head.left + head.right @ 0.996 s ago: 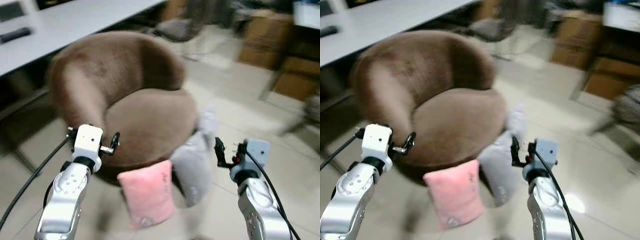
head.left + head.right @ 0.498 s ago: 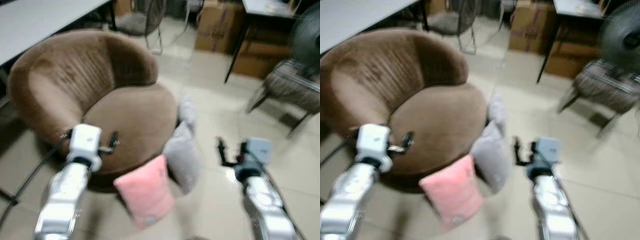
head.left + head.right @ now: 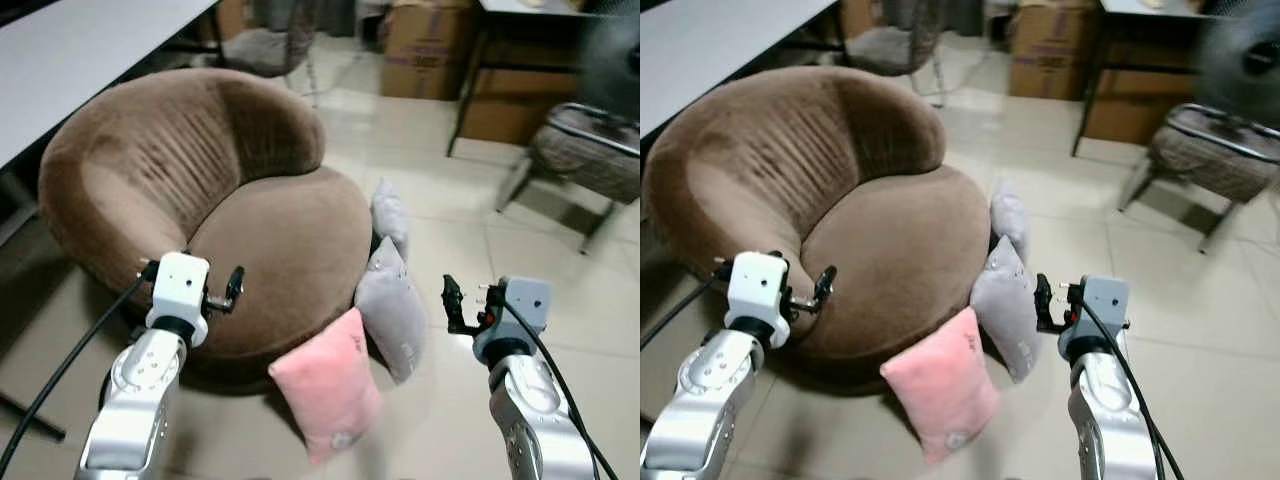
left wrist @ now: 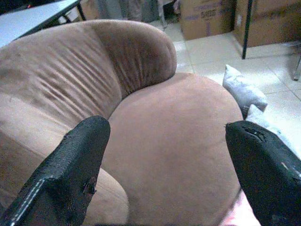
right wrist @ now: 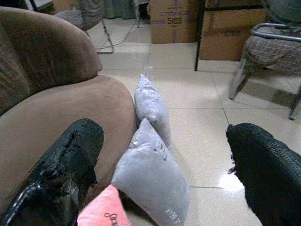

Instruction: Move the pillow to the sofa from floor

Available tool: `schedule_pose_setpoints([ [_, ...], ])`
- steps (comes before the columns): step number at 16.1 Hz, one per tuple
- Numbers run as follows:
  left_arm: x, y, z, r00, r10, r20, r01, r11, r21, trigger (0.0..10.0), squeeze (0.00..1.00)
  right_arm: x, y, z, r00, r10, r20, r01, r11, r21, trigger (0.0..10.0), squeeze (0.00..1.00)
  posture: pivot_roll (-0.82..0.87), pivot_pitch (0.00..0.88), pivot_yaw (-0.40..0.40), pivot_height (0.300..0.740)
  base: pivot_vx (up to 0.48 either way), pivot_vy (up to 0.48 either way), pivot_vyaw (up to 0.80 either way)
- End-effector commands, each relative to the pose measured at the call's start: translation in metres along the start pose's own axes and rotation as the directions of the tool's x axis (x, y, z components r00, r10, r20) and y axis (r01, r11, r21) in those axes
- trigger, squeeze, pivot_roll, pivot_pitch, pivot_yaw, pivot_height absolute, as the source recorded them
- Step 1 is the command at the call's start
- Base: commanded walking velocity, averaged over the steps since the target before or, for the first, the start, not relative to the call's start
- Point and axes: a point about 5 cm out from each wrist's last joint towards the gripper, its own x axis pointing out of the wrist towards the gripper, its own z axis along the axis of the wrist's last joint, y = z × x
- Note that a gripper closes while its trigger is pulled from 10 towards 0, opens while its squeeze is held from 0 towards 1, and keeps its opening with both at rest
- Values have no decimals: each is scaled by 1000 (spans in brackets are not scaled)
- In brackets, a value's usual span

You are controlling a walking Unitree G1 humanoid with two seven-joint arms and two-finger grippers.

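The left gripper is raised over the front edge of the round brown sofa, its two black fingers spread wide with nothing between them. Directly ahead of it lie the seat cushion and the curved backrest. The right gripper is held up over the tiled floor, just to the right of the sofa, its fingers likewise set wide apart and empty.

Three pillows stand on the floor against the sofa's front right side. The pink pillow is tilted, leaning on the sofa base, below and between the two grippers, nearer the left one. The larger grey pillow stands just beside it, below and slightly left of the right gripper, touching the sofa's edge. A smaller grey pillow stands beyond the larger one, ahead of the right gripper, also against the sofa. Neither gripper touches any pillow.

Farther ahead of the right gripper are cardboard boxes, a dark table leg and a wire-framed chair. A white table runs beyond the sofa, to the left of the left gripper.
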Motion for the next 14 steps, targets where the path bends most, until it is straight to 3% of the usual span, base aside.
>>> schedule_pose_setpoints([
  [1,0,3,0,1000,14,-2,-14,1000,10,10000,0,-1,5,1,1000,16,1,-16,1000,9,10000,0,34,0,25,740,0,368,-800],
  [3,2,3,0,1000,13,0,-13,1000,10,10000,0,-1,6,0,1000,13,-3,-13,1000,13,10000,0,31,0,23,740,0,369,-800],
  [7,3,2,0,1000,7,2,-7,1000,9,10000,0,-3,5,-2,1000,4,-6,-4,1000,21,10000,0,25,0,31,740,0,368,0],
  [9,5,-3,7,999,-23,48,25,999,-38,10000,0,-3,5,-3,1000,1,-6,-1,1000,22,10000,0,22,0,33,740,0,0,-800],
  [12,6,-5,6,999,-4,51,4,1000,-4,10000,0,-3,6,-2,1000,-1,-2,1,1000,18,10000,0,20,0,35,740,0,-411,-800],
  [14,4,-6,7,998,-2,63,4,1000,-26,10000,0,-2,6,-1,1000,2,2,-2,1000,17,10000,0,22,0,30,740,0,0,0],
])
